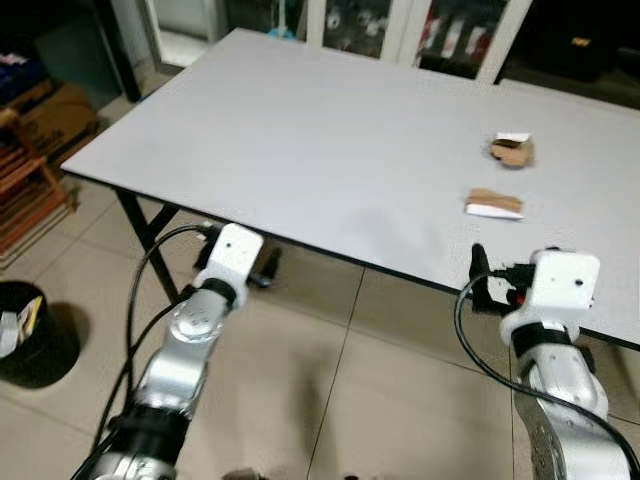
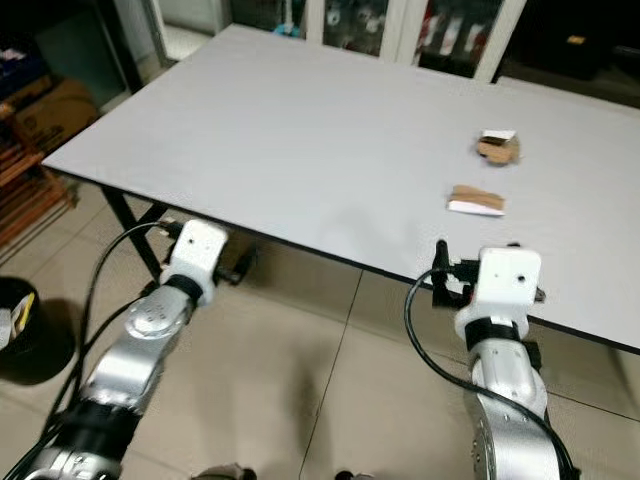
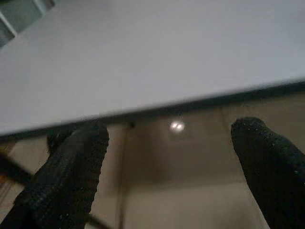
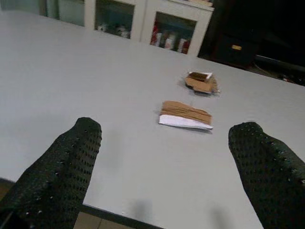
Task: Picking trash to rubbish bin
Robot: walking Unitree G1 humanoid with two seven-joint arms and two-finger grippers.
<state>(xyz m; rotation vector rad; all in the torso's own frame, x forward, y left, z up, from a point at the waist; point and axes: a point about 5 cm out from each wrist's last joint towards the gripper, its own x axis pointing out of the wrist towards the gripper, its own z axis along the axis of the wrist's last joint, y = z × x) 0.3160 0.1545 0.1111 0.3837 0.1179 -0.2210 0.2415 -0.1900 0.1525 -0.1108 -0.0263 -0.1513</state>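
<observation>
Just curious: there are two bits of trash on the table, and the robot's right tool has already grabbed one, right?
Not quite. Two scraps lie on the table, but the right tool is open and empty. The right wrist view shows the near scrap and far scrap lying untouched beyond it.

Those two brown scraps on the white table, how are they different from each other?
The nearer scrap lies flat and long, with a white strip along its near edge; the farther scrap is crumpled into a lumpy, shorter bundle with only a small white bit on top. The nearer one sits closer to the open right gripper. Both look like brown cardboard or paper, and both rest apart on the table.
</observation>
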